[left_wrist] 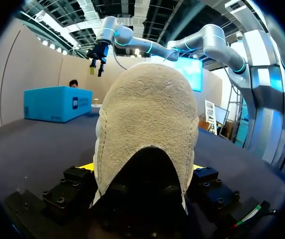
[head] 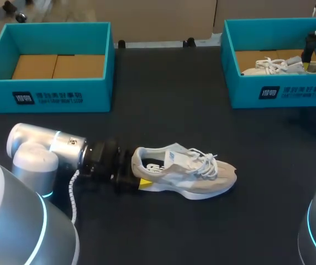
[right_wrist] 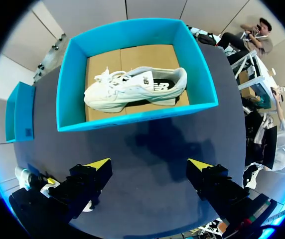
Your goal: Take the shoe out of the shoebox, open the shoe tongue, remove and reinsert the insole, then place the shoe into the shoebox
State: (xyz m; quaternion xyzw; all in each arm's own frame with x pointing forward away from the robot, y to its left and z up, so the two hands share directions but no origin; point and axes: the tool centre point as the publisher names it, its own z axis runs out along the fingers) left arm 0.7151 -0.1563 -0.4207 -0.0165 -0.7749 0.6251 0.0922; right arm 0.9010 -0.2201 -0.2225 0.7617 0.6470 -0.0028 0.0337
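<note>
A beige suede shoe [head: 187, 172] with white laces lies on its sole on the dark table, toe pointing right. My left gripper [head: 138, 179] sits low at its heel. In the left wrist view the heel [left_wrist: 147, 124] fills the gap between the wide-set yellow tips of my left gripper [left_wrist: 142, 167], which is open. A second, white shoe [head: 282, 66] lies in the teal shoebox [head: 274, 91] at the back right. My right gripper [head: 309, 51] hangs open and empty above that box; the right wrist view shows my right gripper [right_wrist: 150, 167] over the table just before the box [right_wrist: 132, 117] and the white shoe [right_wrist: 132, 89].
An empty teal shoebox [head: 47, 91] with a cardboard floor stands at the back left. Dark tabletop [head: 169, 105] stretches between the two boxes and in front of the shoe. A white cable [head: 72, 193] loops from my left wrist.
</note>
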